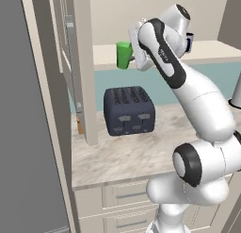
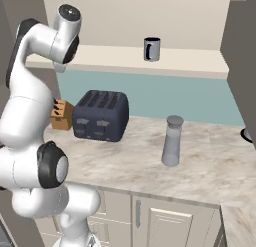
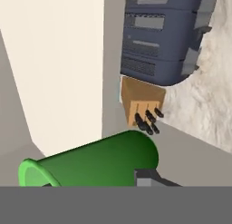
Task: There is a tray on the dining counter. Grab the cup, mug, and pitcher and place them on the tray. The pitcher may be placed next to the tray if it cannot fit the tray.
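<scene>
The bright green cup (image 1: 124,55) is held in the air in front of the beige back ledge (image 1: 106,55), right against my hand. In the hand view the cup (image 3: 90,164) lies across the bottom, and one dark fingertip (image 3: 147,177) presses on its side. My gripper (image 1: 132,58) is shut on the cup. Further right on the same ledge stands the whitish-grey mug with navy inside and handle. The tall grey pitcher (image 2: 172,141) with its silvery lid is upright on the marble counter (image 2: 210,166). The tray and the dining counter are out of view.
A dark toaster (image 2: 100,115) sits on the marble counter below the ledge, with a wooden knife block (image 2: 61,116) to its left. A tall cabinet panel (image 1: 82,67) rises just left of the cup. A teal wall runs under the ledge.
</scene>
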